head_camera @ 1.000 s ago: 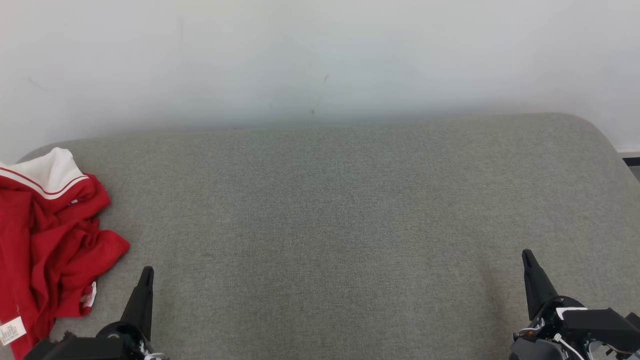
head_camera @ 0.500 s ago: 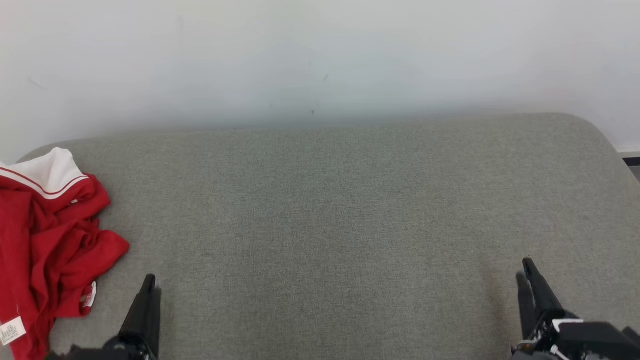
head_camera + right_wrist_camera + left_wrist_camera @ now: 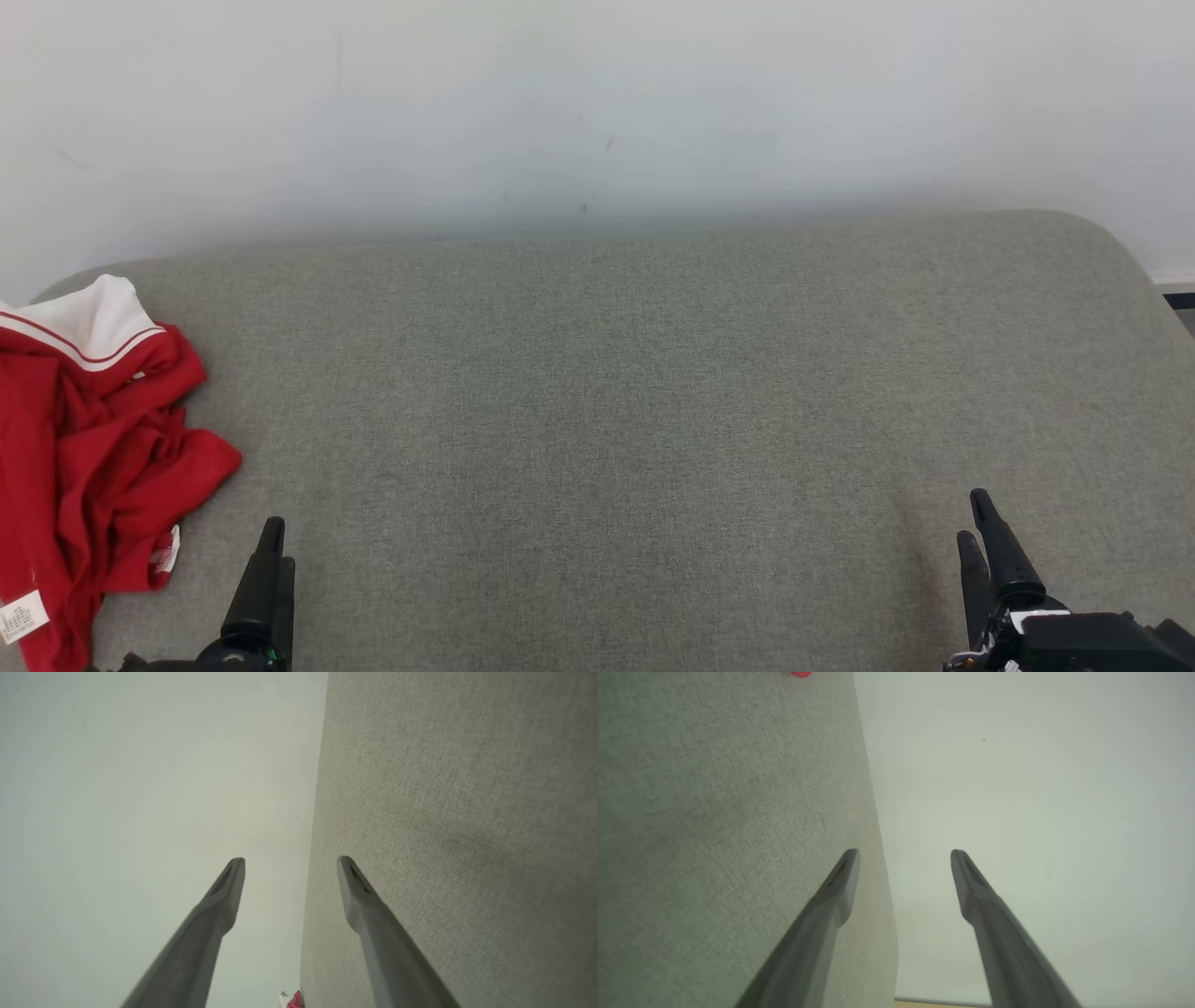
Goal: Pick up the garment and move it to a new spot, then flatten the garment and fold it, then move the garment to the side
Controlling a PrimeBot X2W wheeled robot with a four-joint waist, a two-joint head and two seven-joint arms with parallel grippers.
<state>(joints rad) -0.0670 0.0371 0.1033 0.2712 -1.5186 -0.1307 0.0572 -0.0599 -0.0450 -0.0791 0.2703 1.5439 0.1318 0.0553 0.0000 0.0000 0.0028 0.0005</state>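
The garment [image 3: 93, 448], red with a white collar band, lies crumpled at the left edge of the grey cushioned surface [image 3: 607, 401]. A sliver of the garment [image 3: 802, 674] shows at the top of the left wrist view, and another bit [image 3: 294, 1000] at the bottom of the right wrist view. My left gripper [image 3: 278, 546] hovers low at the lower left, just right of the garment and apart from it. It is open [image 3: 903, 854] with nothing between its fingers. My right gripper [image 3: 971, 515] sits far off at the lower right, also open [image 3: 290, 859] and empty.
A plain white wall [image 3: 597, 112] rises behind the cushion. The cushion's rounded right corner [image 3: 1120, 252] drops off toward a strip of floor [image 3: 1178, 303].
Both grippers went from shut to open and drew back toward the bottom of the head view. The garment has not moved.
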